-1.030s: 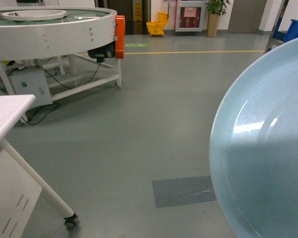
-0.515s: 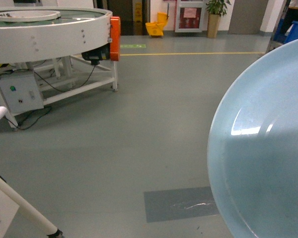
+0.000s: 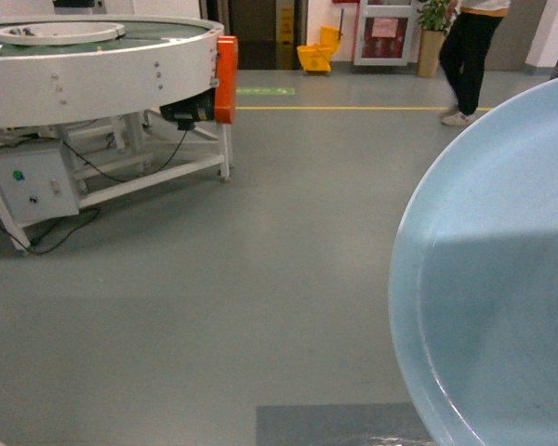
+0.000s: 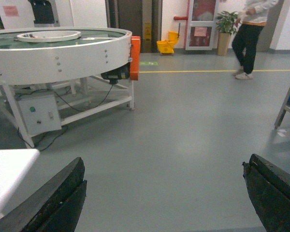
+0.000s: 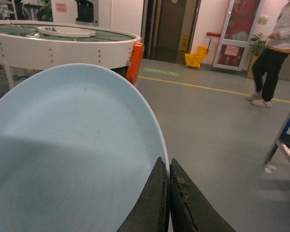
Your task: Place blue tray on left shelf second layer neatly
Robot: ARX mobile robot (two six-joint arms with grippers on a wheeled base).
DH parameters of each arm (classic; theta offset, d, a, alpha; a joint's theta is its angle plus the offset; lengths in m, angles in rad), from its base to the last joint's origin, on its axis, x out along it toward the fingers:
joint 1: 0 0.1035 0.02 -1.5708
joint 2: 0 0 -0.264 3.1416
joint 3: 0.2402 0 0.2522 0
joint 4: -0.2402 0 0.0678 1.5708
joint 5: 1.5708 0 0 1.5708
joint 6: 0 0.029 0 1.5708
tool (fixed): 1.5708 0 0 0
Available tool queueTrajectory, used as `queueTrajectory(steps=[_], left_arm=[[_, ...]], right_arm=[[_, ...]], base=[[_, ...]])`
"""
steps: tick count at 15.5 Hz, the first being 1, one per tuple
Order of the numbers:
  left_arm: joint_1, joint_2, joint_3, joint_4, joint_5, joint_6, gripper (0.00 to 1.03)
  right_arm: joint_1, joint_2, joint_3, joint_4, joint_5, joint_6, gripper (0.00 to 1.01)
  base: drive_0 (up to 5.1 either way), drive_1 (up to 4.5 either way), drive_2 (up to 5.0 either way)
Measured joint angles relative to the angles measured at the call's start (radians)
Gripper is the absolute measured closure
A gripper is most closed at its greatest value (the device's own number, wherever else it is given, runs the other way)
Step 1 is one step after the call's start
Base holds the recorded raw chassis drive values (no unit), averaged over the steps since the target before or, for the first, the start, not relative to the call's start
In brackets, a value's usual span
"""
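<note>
white table gone from head view; person (image 3: pixel 470 56) apparently walking grey floor (image 3: pixel 260 279).

1. Your left gripper (image 4: pixel 164 198) showed two broad, black fingers (image 4: pixel 53 203), one at each lower corner of its wrist view.
2. Their surface was matte and slightly rough, with worn, chipped edges along the upper rims.
3. The finger to the left carried a seam running down its inner face, splitting it into two layers.
4. Your right gripper (image 5: pixel 169 193) showed two narrow, dark fingers (image 5: pixel 152 205) tapering to pointed tips.
5. Those fingers looked charcoal to black, with a coarse, pitted texture and pale scuffs near the tips.
6. No cables, screws or markings were visible on either gripper.
</note>
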State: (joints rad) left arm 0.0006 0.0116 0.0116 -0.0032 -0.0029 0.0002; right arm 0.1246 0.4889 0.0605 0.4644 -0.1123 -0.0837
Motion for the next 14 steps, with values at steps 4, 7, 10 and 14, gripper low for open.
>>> queueTrajectory(steps=[4,7,10,14], left_arm=[[-0.001,0.000,0.000,-0.001,0.003,0.000,0.05],[-0.001,0.000,0.000,-0.001,0.002,0.000,0.05],[-0.001,0.000,0.000,0.000,0.002,0.000,0.05],[-0.001,0.000,0.000,-0.002,0.002,0.000,0.05]], right_arm=[[0.000,-0.002,0.000,0.001,0.000,0.000,0.99],[0.000,0.000,0.000,0.000,0.000,0.000,0.99],[0.000,0.000,0.000,0.001,0.000,0.000,0.99],[0.000,0.000,0.000,0.000,0.000,0.000,0.99]], base=[[2.7,2.29,-5.0],[2.7,2.33,-5.0],[2.6,2.24,-5.1],[2.6,2.26,-5.1]])
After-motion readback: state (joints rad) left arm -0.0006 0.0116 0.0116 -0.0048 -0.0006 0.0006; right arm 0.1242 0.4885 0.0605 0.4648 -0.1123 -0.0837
